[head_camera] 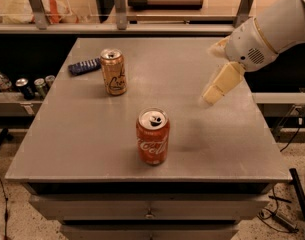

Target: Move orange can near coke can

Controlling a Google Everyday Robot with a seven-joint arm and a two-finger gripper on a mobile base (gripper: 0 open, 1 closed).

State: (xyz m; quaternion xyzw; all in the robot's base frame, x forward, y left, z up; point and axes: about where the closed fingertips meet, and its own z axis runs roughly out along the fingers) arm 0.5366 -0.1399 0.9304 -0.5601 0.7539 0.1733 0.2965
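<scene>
The orange can (114,72) stands upright at the back left of the grey table (212,149), golden-orange with dark script and a silver top. The coke can (153,136) stands upright near the table's front middle, red with white script and an opened top. The two cans are well apart. My gripper (215,89) hangs above the right side of the table, to the right of both cans and touching neither. It holds nothing that I can see.
A dark blue flat packet (84,66) lies just left of the orange can. Several cans and a bottle (24,85) stand on a lower shelf left of the table. A rail with posts (119,14) runs behind the table.
</scene>
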